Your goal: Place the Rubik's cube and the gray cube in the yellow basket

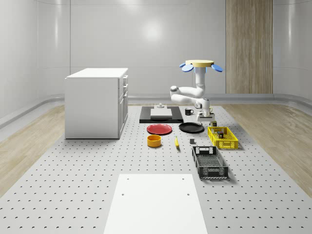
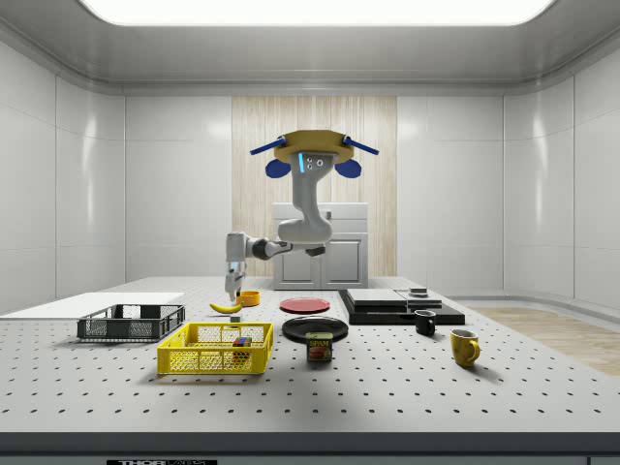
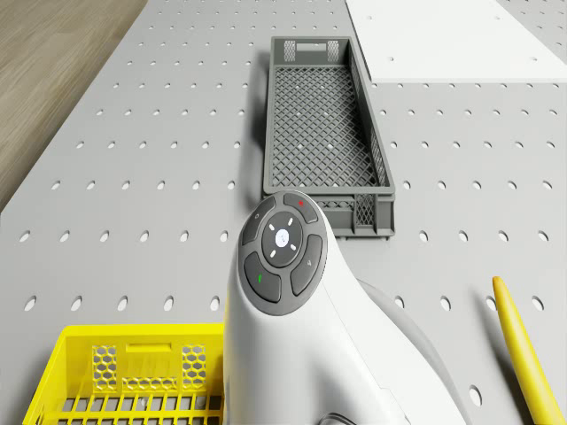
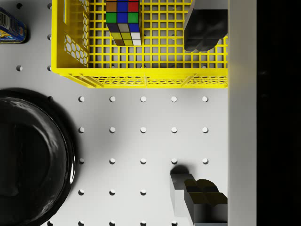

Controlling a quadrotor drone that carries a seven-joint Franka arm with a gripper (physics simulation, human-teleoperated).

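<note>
The Rubik's cube (image 4: 123, 21) sits inside the yellow basket (image 4: 141, 77), close to one end wall; the side view shows the Rubik's cube (image 2: 240, 342) through the mesh of the basket (image 2: 208, 360). The gray cube (image 4: 177, 195) lies on the table outside the basket's long side, partly hidden by one finger. The gray cube (image 1: 192, 142) is to the left of the basket (image 1: 229, 145) in the whole-scene view. My gripper (image 4: 202, 114) hangs open above the table, one finger over the basket, the other over the gray cube. The drone (image 1: 200, 64) hovers above the table's far part.
A black plate (image 4: 28, 155) lies beside the basket, with a can (image 4: 11, 28) past the basket's end. A gray crate (image 3: 323, 124) and a banana (image 3: 523, 345) lie further along the table. A red plate (image 1: 159, 129), an orange bowl (image 1: 154, 141) and a white cabinet (image 1: 95, 102) stand to the left.
</note>
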